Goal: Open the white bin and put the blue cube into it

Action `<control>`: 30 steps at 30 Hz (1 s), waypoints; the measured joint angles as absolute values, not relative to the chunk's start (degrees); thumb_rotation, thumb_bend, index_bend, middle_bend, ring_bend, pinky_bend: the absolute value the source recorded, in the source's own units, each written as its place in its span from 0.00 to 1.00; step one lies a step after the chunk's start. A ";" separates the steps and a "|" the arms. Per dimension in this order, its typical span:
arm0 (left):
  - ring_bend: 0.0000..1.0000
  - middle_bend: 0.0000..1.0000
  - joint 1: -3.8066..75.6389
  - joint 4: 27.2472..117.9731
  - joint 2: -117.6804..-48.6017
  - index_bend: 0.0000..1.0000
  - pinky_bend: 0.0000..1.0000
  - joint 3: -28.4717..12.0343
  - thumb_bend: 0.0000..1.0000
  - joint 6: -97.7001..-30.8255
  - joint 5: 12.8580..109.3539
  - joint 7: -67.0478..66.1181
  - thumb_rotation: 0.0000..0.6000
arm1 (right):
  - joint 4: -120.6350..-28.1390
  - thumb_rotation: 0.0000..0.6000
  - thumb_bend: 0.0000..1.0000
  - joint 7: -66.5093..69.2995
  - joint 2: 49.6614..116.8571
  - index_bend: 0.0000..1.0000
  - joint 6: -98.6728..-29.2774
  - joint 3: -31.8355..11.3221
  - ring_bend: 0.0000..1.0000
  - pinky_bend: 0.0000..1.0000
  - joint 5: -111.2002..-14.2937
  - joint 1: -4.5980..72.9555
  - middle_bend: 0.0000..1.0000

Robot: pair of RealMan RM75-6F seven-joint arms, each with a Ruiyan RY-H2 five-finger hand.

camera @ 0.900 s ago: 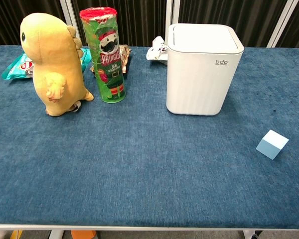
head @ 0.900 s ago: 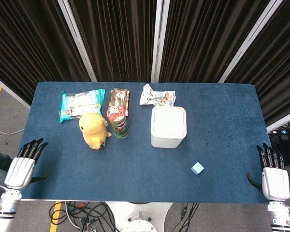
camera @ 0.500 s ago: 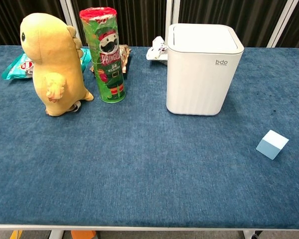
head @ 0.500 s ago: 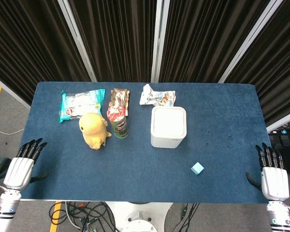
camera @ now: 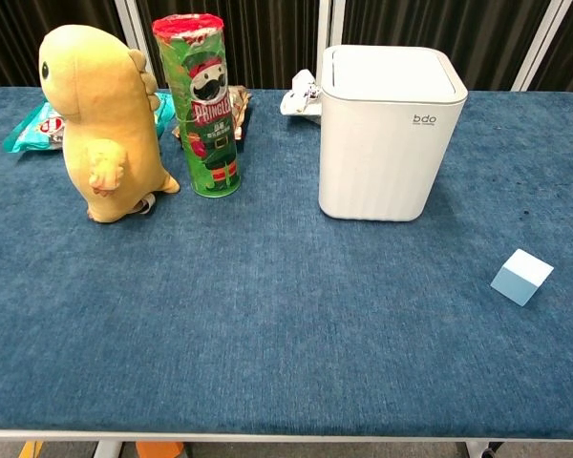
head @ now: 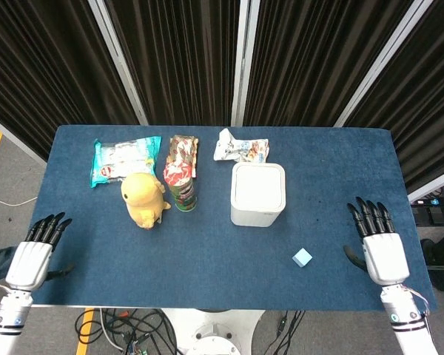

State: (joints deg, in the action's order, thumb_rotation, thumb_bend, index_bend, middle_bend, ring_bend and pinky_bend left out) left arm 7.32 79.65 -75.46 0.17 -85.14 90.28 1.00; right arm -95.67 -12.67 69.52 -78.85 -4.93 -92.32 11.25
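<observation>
The white bin stands near the middle of the blue table with its lid down. A small light-blue cube lies on the cloth in front of the bin and to its right. My right hand hovers over the table's right front part, fingers spread and empty, a short way right of the cube. My left hand hangs just off the table's left front corner, fingers apart and empty. Neither hand shows in the chest view.
A yellow plush toy and a green Pringles can stand left of the bin. Snack packets lie along the back of the table. Dark curtains hang behind.
My right hand has moved left and forward from beyond the table's right edge to over its surface, closer to the cube. The left hand, cube and bin have stayed put.
</observation>
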 measured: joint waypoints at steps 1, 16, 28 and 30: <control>0.00 0.03 7.30 79.69 -75.48 0.10 0.11 0.11 0.04 -85.19 90.21 0.97 1.00 | -96.47 1.00 0.14 -13.45 69.50 0.00 -77.52 -5.45 0.00 0.00 -92.73 12.68 0.10; 0.00 0.03 6.94 79.09 -75.49 0.10 0.11 0.03 0.04 -84.89 89.34 1.38 1.00 | -101.78 1.00 0.14 -21.26 74.00 0.00 -61.01 -10.53 0.00 0.00 -89.78 28.24 0.24; 0.00 0.03 6.77 78.16 -75.63 0.10 0.11 -0.12 0.04 -84.64 88.76 2.91 1.00 | -99.42 1.00 0.14 -23.24 77.52 0.00 -58.24 -10.20 0.00 0.00 -84.99 31.83 0.27; 0.00 0.03 6.75 78.05 -75.63 0.10 0.11 -0.15 0.04 -84.78 88.81 3.09 1.00 | -99.33 1.00 0.14 -23.28 77.62 0.00 -58.04 -9.88 0.00 0.00 -84.68 32.12 0.28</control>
State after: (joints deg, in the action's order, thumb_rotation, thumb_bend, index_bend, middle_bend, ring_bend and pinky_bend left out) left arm 6.75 78.05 -75.63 -0.15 -84.78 88.81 3.09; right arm -99.33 -23.28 77.62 -58.04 -9.88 -84.68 32.12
